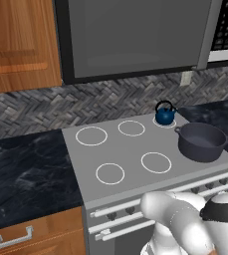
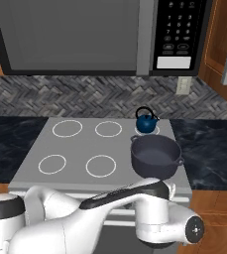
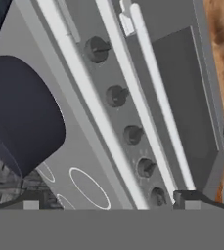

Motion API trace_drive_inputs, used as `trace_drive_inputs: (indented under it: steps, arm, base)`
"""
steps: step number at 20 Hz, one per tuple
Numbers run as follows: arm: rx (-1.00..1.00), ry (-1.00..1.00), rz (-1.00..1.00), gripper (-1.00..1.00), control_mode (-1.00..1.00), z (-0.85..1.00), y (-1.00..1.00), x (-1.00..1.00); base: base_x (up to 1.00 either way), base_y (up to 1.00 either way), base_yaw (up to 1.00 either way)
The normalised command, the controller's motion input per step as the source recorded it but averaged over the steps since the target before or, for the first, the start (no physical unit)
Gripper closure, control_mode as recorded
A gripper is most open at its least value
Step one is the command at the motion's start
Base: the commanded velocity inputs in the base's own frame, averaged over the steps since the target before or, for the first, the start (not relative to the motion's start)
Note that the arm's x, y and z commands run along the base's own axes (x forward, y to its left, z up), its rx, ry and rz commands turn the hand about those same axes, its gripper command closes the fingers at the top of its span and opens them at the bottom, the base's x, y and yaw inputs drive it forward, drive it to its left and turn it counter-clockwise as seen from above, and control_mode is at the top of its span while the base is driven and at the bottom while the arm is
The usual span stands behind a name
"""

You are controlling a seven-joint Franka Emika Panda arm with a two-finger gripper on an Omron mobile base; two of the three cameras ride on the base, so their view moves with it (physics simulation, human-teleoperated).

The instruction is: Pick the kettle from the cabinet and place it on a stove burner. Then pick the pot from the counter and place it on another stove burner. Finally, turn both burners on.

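While the end effector (image 3: 108, 200) hung with tips apart, the small dark round stove knobs (image 3: 116, 95) ran in a row toward 11 o'clock.

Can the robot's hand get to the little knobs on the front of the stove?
Probably yes. The knobs sit in an open row on the stove's front, right ahead of the gripper, with nothing blocking them; the pot stays up on the cooktop.

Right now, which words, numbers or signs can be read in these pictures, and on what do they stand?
No text can be read for certain.
Microwave keypad: rows of pale marks on the buttons, too small and blurred to read.
White panel under the keypad: blank.
Stove knobs, kettle and pot: no labels visible.
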Motion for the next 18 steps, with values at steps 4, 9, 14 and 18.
trace_drive_inputs:
  steps: [4, 9, 14, 18]
  arm:
    - [0.12, -0.09, -0.10, -1.00, -1.00, -0.01, 0.11, -0.07]
    - [0.15, -0.08, -0.12, -1.00, -1.00, -0.06, 0.09, -0.09]
    - [0.18, -0.05, -0.11, -1.00, -1.00, -0.04, 0.07, -0.14]
    - [0.20, -0.02, -0.11, -1.00, -1.00, -0.04, 0.01, -0.12]
  base:
    - [0.00, 0.00, 0.00]
    - [0.00, 0.00, 0.00]
    - [0.00, 0.00, 0.00]
    - [0.00, 0.00, 0.00]
